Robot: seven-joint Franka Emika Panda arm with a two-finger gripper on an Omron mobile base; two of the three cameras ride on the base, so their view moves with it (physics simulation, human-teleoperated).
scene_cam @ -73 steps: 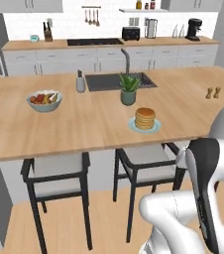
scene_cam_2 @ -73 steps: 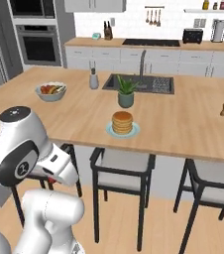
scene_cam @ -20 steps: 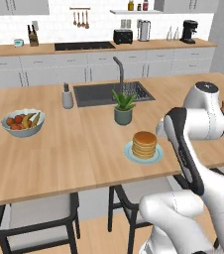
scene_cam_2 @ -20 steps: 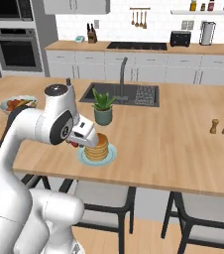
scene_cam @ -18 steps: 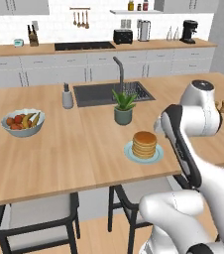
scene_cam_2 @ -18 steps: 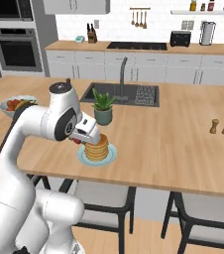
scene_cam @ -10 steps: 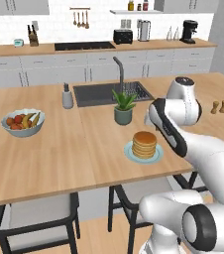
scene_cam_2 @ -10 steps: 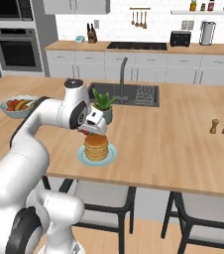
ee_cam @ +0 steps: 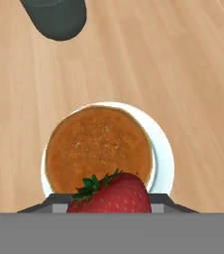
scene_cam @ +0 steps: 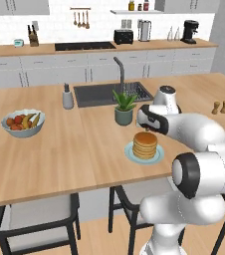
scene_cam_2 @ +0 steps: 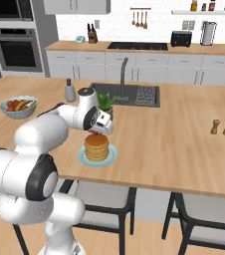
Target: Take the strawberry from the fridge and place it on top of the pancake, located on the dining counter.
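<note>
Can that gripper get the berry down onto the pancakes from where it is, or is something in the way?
Probably yes. The gripper holds the strawberry just above the pancake, whose top is bare. The potted plant stands behind, apart from the plate.

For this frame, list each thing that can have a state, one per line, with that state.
Red green-leafed strawberry: held in the gripper above the stack.
Golden-brown pancake stack: on its plate, nothing on top yet.
Pale teal plate: flat on the light wood dining counter.
Two-finger gripper: shut on the strawberry.
</note>
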